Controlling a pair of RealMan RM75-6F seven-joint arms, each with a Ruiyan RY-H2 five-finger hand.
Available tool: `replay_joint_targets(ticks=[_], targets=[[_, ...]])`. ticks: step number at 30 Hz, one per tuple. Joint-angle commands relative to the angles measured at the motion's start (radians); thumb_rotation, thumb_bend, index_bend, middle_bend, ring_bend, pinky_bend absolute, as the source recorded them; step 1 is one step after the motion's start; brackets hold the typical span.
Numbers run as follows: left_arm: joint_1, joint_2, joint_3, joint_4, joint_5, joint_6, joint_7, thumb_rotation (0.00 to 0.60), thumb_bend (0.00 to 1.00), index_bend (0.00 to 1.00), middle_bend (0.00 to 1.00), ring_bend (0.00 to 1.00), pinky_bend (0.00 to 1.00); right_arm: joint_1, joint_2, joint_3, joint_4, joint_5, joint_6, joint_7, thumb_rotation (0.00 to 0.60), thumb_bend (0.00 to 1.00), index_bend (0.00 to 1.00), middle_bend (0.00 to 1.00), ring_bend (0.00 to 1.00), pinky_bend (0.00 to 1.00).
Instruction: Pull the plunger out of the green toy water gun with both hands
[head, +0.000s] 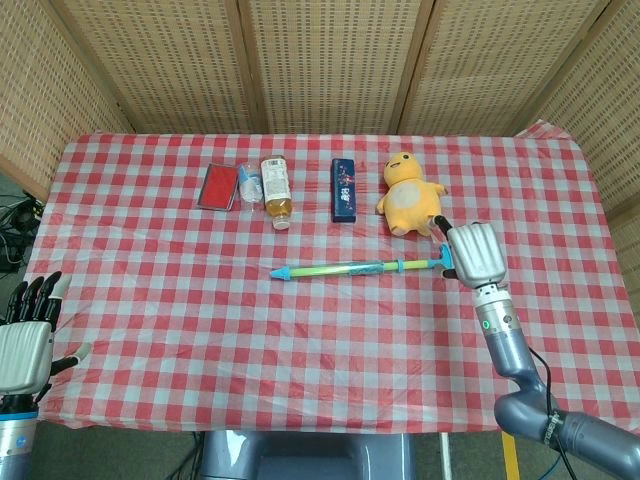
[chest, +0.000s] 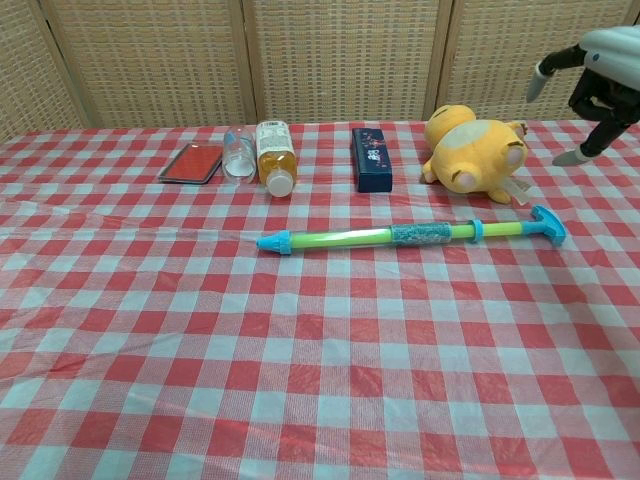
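From the head view, your right hand (head: 473, 254) hangs just beside the blue T-handle of the plunger (head: 441, 260), back of the hand toward the camera and fingers turned down out of sight, so you cannot tell from here how far they are spread or whether they touch the handle. The green toy water gun (head: 345, 268) lies flat near the middle of the checked tablecloth (head: 200, 320), its blue nozzle toward your left and the plunger end toward your right. Your left hand (head: 25, 340) sits at the near left edge of the table, fingers straight and apart, holding nothing, well away from the gun. Behind the gun you have a yellow plush toy (head: 408, 195), a dark blue box (head: 344, 189), a bottle of amber drink (head: 275, 188), a small clear bottle (head: 250, 183) and a red case (head: 217, 186). From the chest view, your right hand (chest: 600, 75) shows at the upper right, raised above the cloth with its dark fingers loose and apart, gripping nothing. The gun (chest: 400, 236) rests untouched, its plunger handle (chest: 548, 225) below and apart from that hand. Your left hand is out of this view.
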Motion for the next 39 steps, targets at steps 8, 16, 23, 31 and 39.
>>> replay_joint_targets(ticks=[8, 16, 23, 31, 39], targets=[[-0.006, 0.003, -0.012, 0.006, -0.035, -0.026, -0.003, 0.600, 0.00, 0.00, 0.00, 0.00, 0.00, 0.109, -0.092, -0.009, 0.185, 0.247, -0.164, -0.111, 0.600, 0.42, 0.52, 1.00, 1.00, 0.78], [-0.009, 0.004, -0.016, 0.009, -0.048, -0.037, -0.008, 0.600, 0.00, 0.00, 0.00, 0.00, 0.00, 0.133, -0.143, -0.043, 0.300, 0.322, -0.210, -0.101, 0.600, 0.51, 0.52, 1.00, 1.00, 0.78], [-0.012, 0.001, -0.015, 0.011, -0.050, -0.043, -0.004, 0.600, 0.00, 0.00, 0.00, 0.00, 0.00, 0.140, -0.170, -0.063, 0.362, 0.341, -0.233, -0.074, 0.600, 0.53, 0.52, 1.00, 1.00, 0.78], [-0.014, -0.002, -0.019, 0.012, -0.061, -0.047, 0.003, 0.600, 0.00, 0.00, 0.00, 0.00, 0.00, 0.152, -0.207, -0.086, 0.434, 0.349, -0.270, -0.047, 0.600, 0.53, 0.51, 1.00, 1.00, 0.78], [-0.018, -0.004, -0.020, 0.015, -0.070, -0.056, 0.006, 0.600, 0.00, 0.00, 0.00, 0.00, 0.00, 0.159, -0.238, -0.097, 0.496, 0.352, -0.296, -0.021, 0.600, 0.53, 0.49, 1.00, 1.00, 0.78]])
